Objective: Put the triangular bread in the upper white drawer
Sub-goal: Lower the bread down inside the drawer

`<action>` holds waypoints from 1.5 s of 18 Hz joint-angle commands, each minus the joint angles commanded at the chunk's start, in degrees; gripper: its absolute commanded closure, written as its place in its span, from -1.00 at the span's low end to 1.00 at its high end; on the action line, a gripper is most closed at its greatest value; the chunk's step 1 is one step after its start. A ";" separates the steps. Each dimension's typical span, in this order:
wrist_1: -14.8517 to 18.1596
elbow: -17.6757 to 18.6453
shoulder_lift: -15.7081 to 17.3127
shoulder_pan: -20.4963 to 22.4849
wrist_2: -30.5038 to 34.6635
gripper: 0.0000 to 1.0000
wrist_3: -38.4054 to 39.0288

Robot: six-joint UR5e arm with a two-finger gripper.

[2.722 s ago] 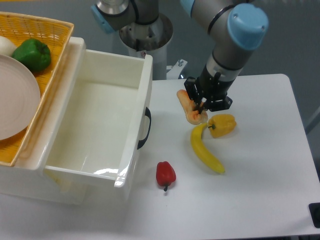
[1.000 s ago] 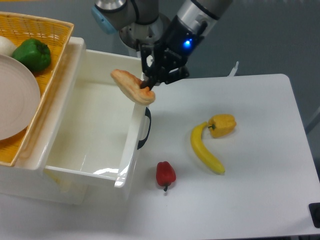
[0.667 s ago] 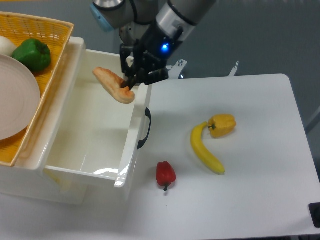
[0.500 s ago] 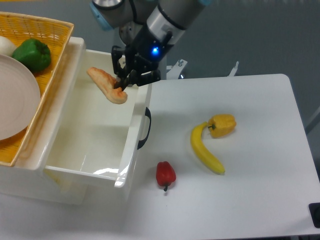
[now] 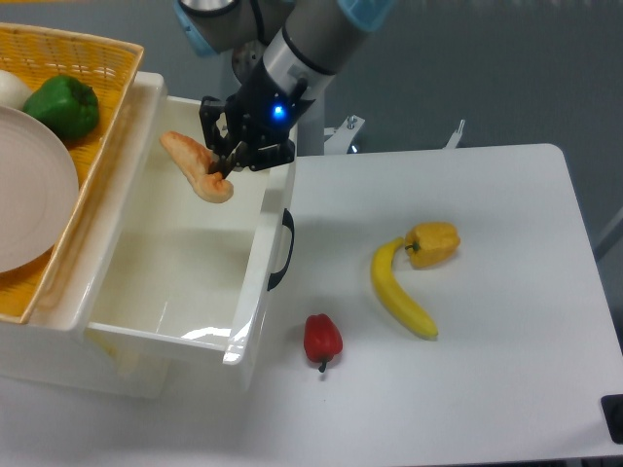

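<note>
— Pincer [image 5: 222, 163] status?
— Clamped on the triangular bread [image 5: 197, 166], held tilted.
— Bread location?
— Suspended over the far part of the upper white drawer [image 5: 255, 292], above its floor. Banana [image 5: 399, 292] lying right on the bench [image 5: 506, 370].

bright, even light from overhead, colours look clean and nothing's blown out. the one real glare patch is on the near rim of the drawer [image 5: 209, 336], a white streak on the glossy plastic. shadows are soft and short: a faint one under the banana [image 5: 401, 292], a small one beside the red pepper [image 5: 322, 340]. drawer floor is a bit dimmer along its right wall. the table [image 5: 506, 370] reads slightly grey-blue. focus is decent across the frame, only the arm [image 5: 311, 39] looks a touch soft. no obvious edge warping.
</note>
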State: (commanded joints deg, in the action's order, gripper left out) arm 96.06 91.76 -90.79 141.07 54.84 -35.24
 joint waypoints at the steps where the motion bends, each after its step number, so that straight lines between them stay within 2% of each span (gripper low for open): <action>1: -0.09 0.17 -0.26 -0.52 0.53 1.00 0.00; 12: -0.61 0.53 -1.67 -2.20 1.41 1.00 -0.09; 17: -3.16 0.44 -3.34 -4.31 2.56 1.00 0.09; 27: -2.99 0.44 -4.40 -5.54 3.87 1.00 0.09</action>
State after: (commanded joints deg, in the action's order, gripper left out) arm 93.08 92.20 -95.18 135.53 58.71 -35.16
